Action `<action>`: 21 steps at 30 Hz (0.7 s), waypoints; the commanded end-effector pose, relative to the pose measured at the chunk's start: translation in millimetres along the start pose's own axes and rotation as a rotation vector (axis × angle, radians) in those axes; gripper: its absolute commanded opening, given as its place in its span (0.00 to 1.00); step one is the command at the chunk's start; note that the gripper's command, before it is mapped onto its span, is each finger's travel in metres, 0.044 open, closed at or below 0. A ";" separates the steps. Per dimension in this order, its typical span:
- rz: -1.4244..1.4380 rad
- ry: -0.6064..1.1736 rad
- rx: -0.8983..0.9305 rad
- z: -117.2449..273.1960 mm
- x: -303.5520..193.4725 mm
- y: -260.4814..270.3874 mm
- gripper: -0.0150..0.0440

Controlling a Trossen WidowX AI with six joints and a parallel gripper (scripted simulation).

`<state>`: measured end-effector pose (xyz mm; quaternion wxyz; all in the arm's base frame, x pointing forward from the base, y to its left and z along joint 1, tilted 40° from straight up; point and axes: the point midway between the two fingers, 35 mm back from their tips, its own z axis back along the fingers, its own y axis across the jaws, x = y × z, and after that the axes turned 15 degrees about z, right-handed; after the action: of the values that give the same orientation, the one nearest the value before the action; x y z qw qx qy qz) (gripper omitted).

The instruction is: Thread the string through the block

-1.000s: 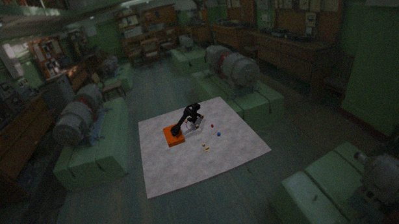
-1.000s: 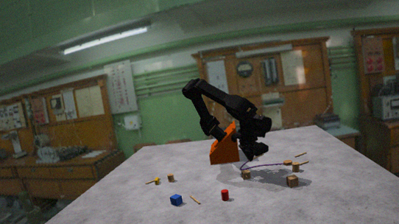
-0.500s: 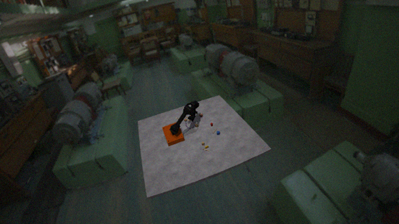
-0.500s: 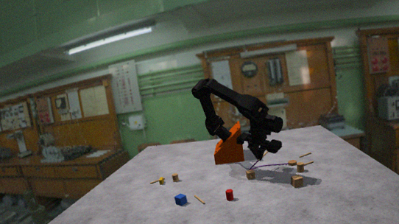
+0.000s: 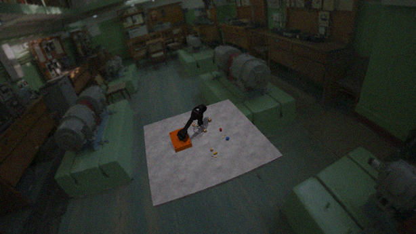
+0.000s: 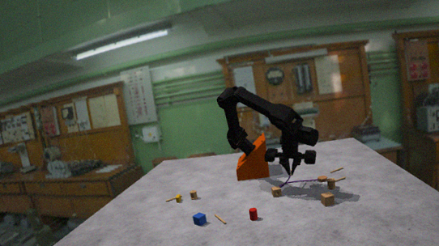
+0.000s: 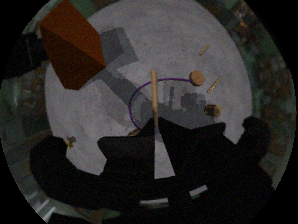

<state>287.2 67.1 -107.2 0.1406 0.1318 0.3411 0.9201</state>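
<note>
My gripper (image 7: 155,120) (image 6: 291,174) is shut on the thin wooden stick (image 7: 154,95), which sticks out past the fingertips above the table. The purple string (image 7: 130,104) (image 6: 303,181) curves in a slack arc from the round wooden button (image 7: 196,78) (image 6: 322,178) toward the fingertips. A small wooden block (image 6: 276,191) (image 5: 205,130) stands on the table just below and beside the gripper, close to the string. A larger wooden block (image 6: 327,198) (image 5: 210,120) stands further right in the exterior view. I cannot make out the hole clearly in either block.
A wooden cylinder (image 6: 331,183) (image 7: 213,110) and two loose sticks lie near the button. A red cylinder (image 6: 253,214), a blue cube (image 6: 199,218) and a loose stick (image 6: 220,219) are at the front. A yellow piece (image 6: 178,198), another wooden cylinder (image 6: 193,195) and a stick are at the left.
</note>
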 end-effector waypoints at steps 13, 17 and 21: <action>0.409 -0.033 0.015 -3.0 7.5 -21.5 0.25; 0.493 -0.041 0.017 -4.0 9.2 -25.5 0.25; 0.497 -0.041 0.017 -4.1 9.3 -25.7 0.25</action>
<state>281.3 84.3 -125.3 -0.0746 0.2273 0.3073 0.9211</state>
